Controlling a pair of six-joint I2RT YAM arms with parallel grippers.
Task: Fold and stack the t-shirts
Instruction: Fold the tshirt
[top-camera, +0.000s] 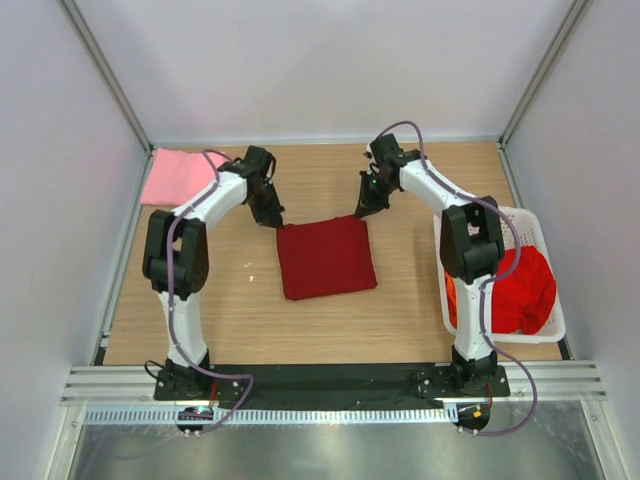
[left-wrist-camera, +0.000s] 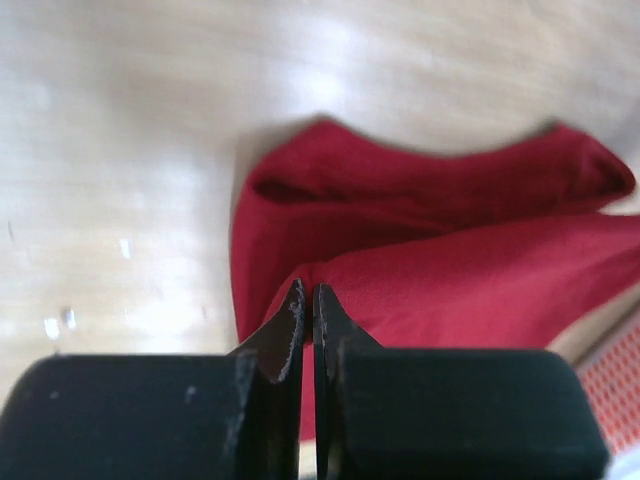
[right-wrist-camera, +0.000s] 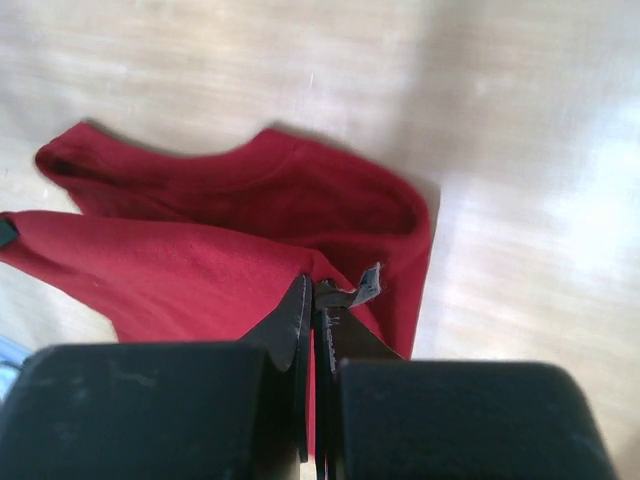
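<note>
Pinching the maroon t-shirt (top-camera: 326, 258) at two corners, both hands are closed right down with cloth between their tips. The shirt lies folded into a rough square at the middle of the bench (top-camera: 220, 310). The left hand (top-camera: 273, 222) grips the square's 11 o'clock corner and the right hand (top-camera: 362, 212) its 1 o'clock corner.

In the left wrist view, the left hand's fingertips (left-wrist-camera: 307, 296) meet with only a hairline between them. The maroon cloth (left-wrist-camera: 450, 270) rises to them from the bench, a folded edge showing behind. In the right wrist view, the right hand's tips (right-wrist-camera: 312, 292) are pressed together on the maroon cloth (right-wrist-camera: 200, 270). A small grey tab (right-wrist-camera: 368, 283) sticks out beside them.

A pink t-shirt (top-camera: 175, 175) lies at the bench's 10 o'clock corner, well apart from the maroon one. At about 4 o'clock stands a white slotted basket (top-camera: 530, 218). It holds a bunched bright red t-shirt (top-camera: 525, 290), with an orange t-shirt (top-camera: 452, 295) showing at the basket's 9 o'clock side, partly behind the right arm.
</note>
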